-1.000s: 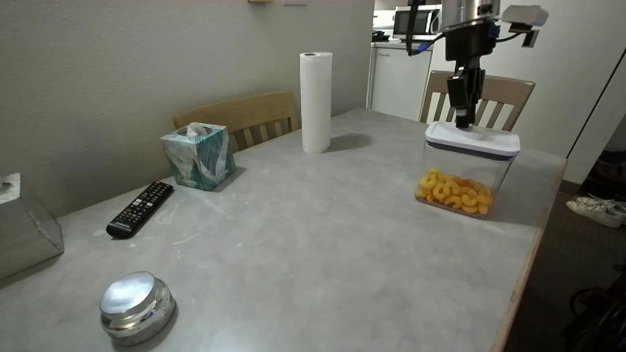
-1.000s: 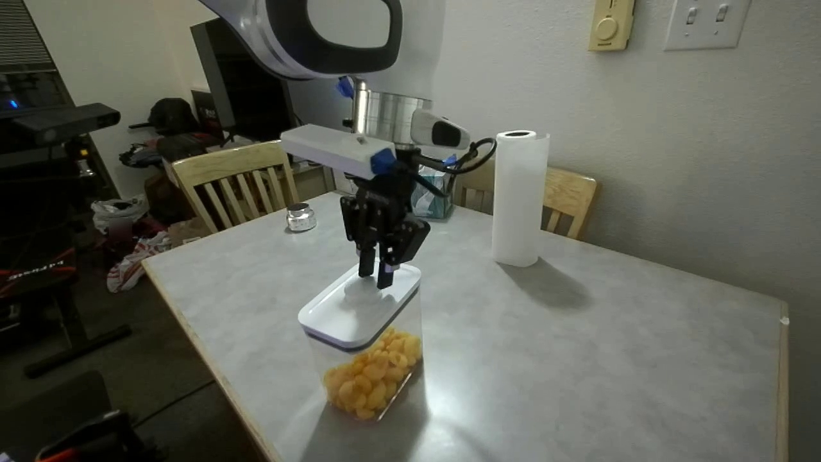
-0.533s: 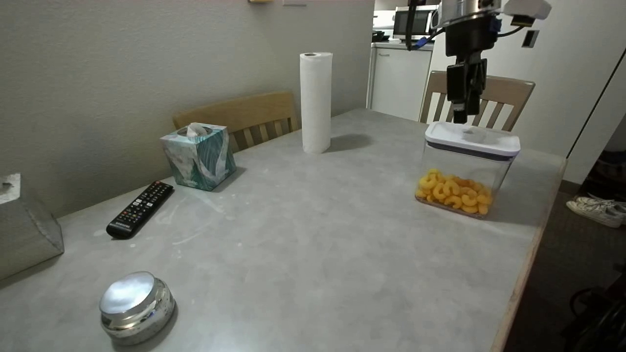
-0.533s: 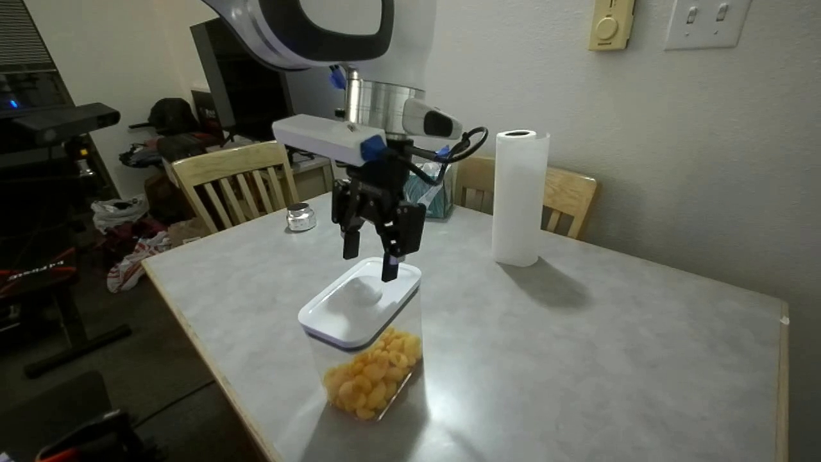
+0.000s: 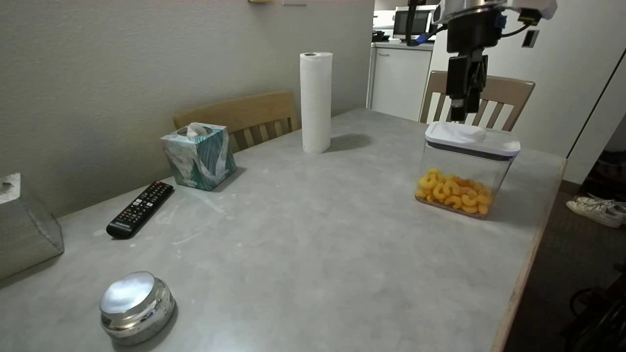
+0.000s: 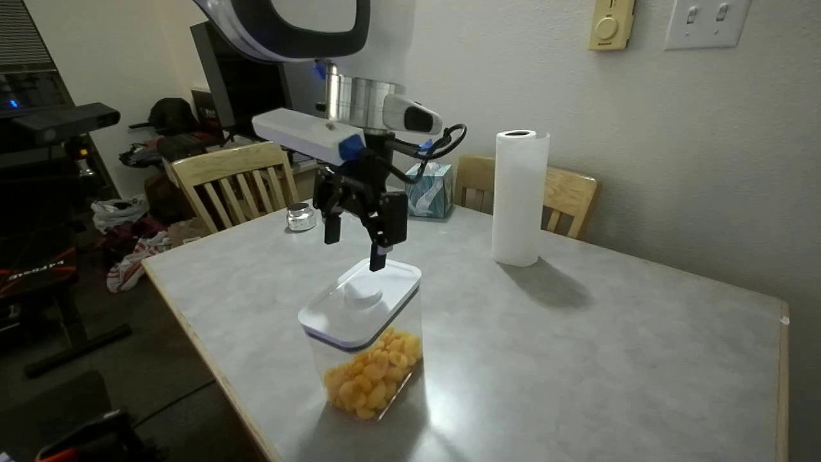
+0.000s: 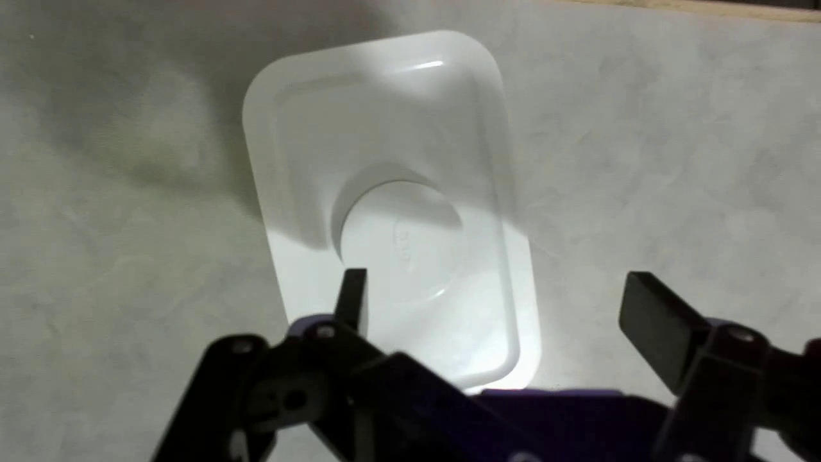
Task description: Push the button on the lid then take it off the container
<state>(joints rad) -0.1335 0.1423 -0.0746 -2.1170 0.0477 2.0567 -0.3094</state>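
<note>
Gripper (image 6: pixel 355 253) hangs above the lid (image 6: pixel 356 324), jaws wide apart; the container (image 5: pixel 462 166), lid seated, stands on the right of the table (image 5: pixel 303 254) in an exterior view. Button (image 6: pixel 363 292) sits raised (press presumably done): centre over it, straddle evenly, grip low, lift straight.

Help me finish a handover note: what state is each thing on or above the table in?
Container: upright, partly filled with yellow snacks.
Lid: on the container.
Button: raised above the lid.
Pincer: open, holding nothing.
Remote: lying flat, face up.
Tissue box: upright, a tissue poking out.
Paper towel roll: standing upright.
Silver jar: upright, looks closed.
Grey box: partly out of frame.
</note>
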